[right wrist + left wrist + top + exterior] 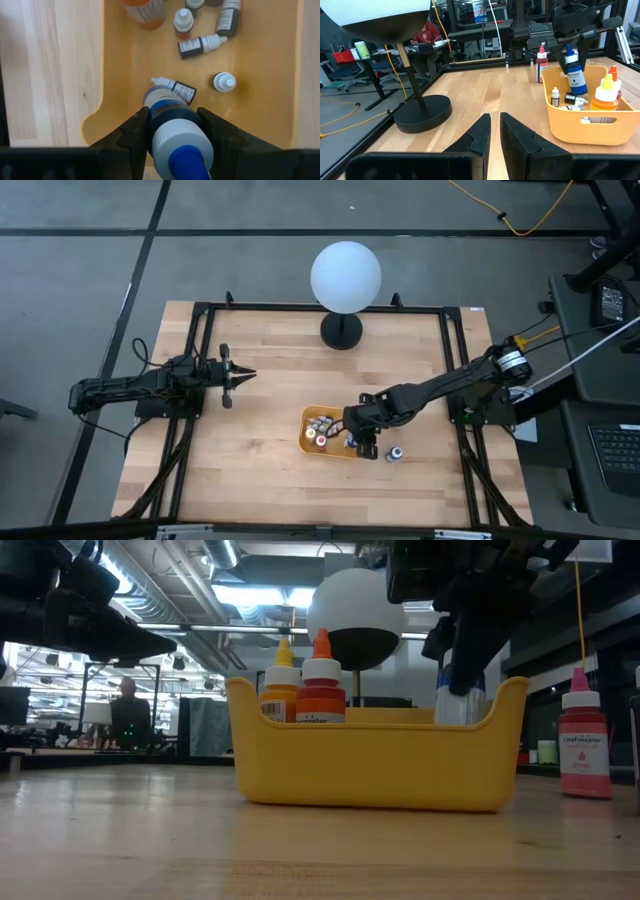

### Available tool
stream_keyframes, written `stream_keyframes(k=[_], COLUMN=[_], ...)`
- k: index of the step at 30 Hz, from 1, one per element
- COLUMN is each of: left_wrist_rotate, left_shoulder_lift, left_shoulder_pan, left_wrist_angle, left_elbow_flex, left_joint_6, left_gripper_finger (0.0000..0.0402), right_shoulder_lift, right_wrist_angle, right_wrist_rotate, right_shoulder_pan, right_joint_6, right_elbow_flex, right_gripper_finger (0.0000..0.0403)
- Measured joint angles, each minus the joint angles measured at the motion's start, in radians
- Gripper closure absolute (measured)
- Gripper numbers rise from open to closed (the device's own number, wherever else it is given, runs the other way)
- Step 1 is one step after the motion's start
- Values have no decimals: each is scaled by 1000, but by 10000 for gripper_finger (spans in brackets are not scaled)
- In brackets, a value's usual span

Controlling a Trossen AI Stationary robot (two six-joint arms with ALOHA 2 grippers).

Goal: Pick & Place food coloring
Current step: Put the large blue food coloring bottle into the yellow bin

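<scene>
The step in hand looks like the placing: the right gripper (172,125) holds a blue bottle (574,70) upright over the yellow bin (312,444), which sits a little right of centre in the lower half of the high view. Its fingers (132,132) are about half closed and press the bottle's body from both sides, cap toward the wrist camera. The bottle's base hangs inside the bin, just above several small bottles (200,45) that lie on the bin floor. An orange bottle (320,680) and a yellow bottle (281,680) stand at the bin's other end.

I think the next move is to lower the bottle onto a free place, then open the fingers.

One pink bottle (584,740) is on the table just beside the bin, at the right of the low view.

The left gripper (238,374) waits at the left of the table, its fingers nearly together and holding nothing.
</scene>
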Motion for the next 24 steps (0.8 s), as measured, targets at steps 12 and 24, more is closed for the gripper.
stream_keyframes(k=[12,24], left_wrist_rotate=[0,0], left_shoulder_lift=[0,0], left_shoulder_pan=[0,0], left_wrist_angle=[0,0], left_elbow_flex=[0,0], left_joint_6=[0,0], left_gripper_finger=[366,365], right_shoulder_lift=[2,2], right_wrist_angle=[7,-4], right_wrist_rotate=[4,15], right_shoulder_pan=[-45,-44], right_joint_6=[-30,-29], right_elbow_flex=[-2,-3], right_gripper_finger=[250,250])
